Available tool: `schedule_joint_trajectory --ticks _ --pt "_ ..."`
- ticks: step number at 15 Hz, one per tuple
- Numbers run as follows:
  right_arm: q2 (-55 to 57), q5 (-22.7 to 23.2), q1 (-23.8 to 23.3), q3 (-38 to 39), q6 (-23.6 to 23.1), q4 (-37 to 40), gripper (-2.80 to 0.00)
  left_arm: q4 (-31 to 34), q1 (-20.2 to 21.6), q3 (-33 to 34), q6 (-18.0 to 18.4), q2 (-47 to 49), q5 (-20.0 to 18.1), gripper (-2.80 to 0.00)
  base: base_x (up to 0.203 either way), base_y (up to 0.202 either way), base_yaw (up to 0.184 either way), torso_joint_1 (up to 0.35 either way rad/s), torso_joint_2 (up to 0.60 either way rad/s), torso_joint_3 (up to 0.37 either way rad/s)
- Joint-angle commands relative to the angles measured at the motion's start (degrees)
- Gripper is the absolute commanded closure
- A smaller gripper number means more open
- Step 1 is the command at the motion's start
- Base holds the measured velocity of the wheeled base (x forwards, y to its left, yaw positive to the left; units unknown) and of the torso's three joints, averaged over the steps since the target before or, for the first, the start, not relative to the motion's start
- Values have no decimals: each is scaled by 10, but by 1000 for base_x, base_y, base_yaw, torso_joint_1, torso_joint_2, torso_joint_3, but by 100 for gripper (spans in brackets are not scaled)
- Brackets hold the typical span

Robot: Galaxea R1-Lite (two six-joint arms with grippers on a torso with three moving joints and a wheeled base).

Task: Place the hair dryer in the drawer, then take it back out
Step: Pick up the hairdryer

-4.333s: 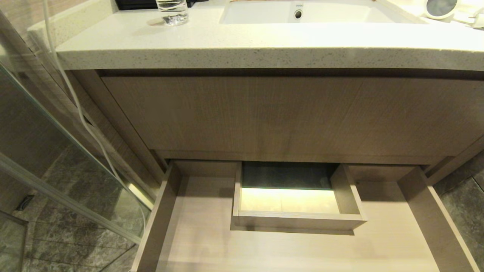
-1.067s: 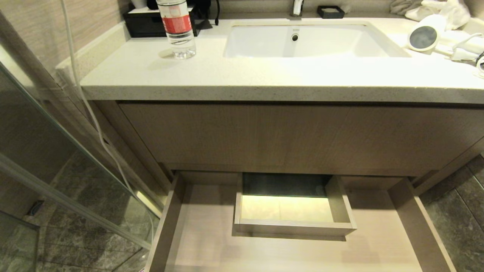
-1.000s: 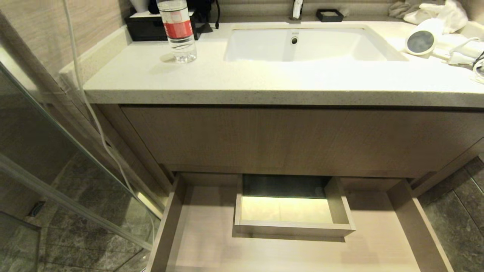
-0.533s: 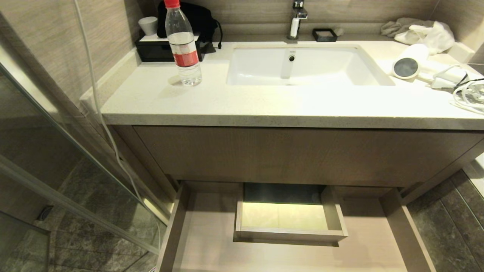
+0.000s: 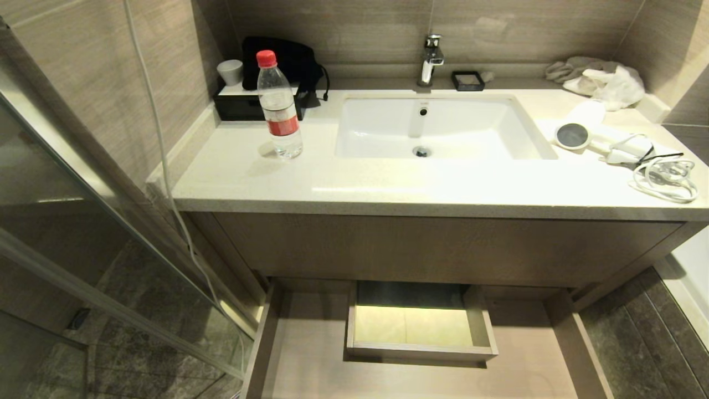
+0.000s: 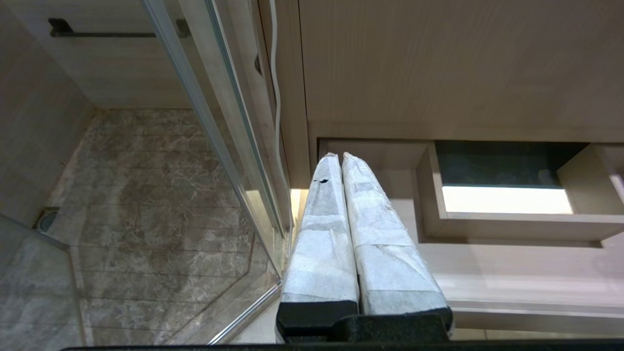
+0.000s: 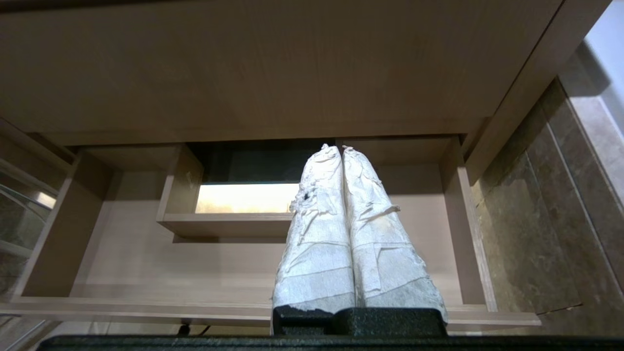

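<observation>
— Bathroom vanity first: what is on the countertop (image 5: 388,188)?

— I see the hair dryer (image 5: 579,133) lying at the far right, beside the sink (image 5: 432,124), its cord (image 5: 664,180) coiled nearer the edge. A water bottle (image 5: 279,108) stands left of the sink.

— And the drawer (image 5: 266,343)?

— Pulled out below the cabinet front, nothing in it but its boxed cut-out (image 5: 418,327).

— Grippers?

— I find the left gripper (image 6: 340,157) and the right gripper (image 7: 338,148) both low over the drawer, fingers pressed together, holding nothing.
</observation>
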Motion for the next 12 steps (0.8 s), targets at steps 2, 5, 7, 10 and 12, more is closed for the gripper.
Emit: schedule_joint_trajectory --ticks 2,5,7,10,12 --pt "1 0 0 1 1 0 0 0 0 0 0 0 0 0 0 0 0 255 -570 -315" --pt "1 0 0 1 1 0 0 0 0 0 0 0 0 0 0 0 0 182 -399 -219" --pt "1 0 0 1 1 0 0 -1 0 0 0 0 0 0 0 0 0 166 -356 -195" --pt "1 0 0 1 2 1 0 0 0 0 0 0 0 0 0 0 0 75 -158 -84" --pt "1 0 0 1 2 1 0 -1 0 0 0 0 0 0 0 0 0 0 0 0"
